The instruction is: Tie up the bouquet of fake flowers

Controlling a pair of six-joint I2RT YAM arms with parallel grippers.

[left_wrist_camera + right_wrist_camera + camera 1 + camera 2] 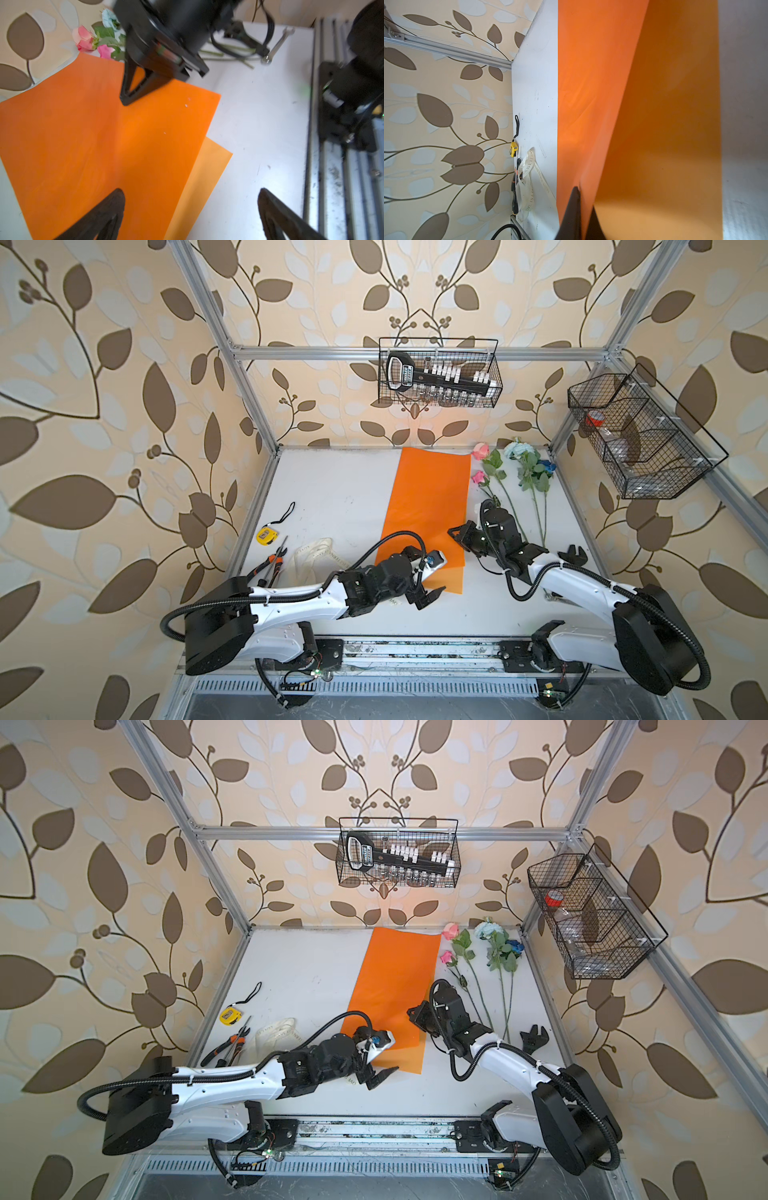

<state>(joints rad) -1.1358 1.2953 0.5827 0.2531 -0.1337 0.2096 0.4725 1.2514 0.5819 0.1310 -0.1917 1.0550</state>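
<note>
Paper (83, 135) (orange) in right end effector (126, 98)

Long orange wrapping paper (424, 506) mid-table, flower-side edge raised; loose pink, pale-blue and dark-blue flowers (528, 467) just beside it

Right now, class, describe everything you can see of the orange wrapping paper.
The orange wrapping paper is a thin, smooth, long rectangle lying on the white table, far end by the back wall. A paler layer shows beneath at the near corner. The right gripper's fingers pinch its right edge; the open left gripper hovers over that corner.
</note>
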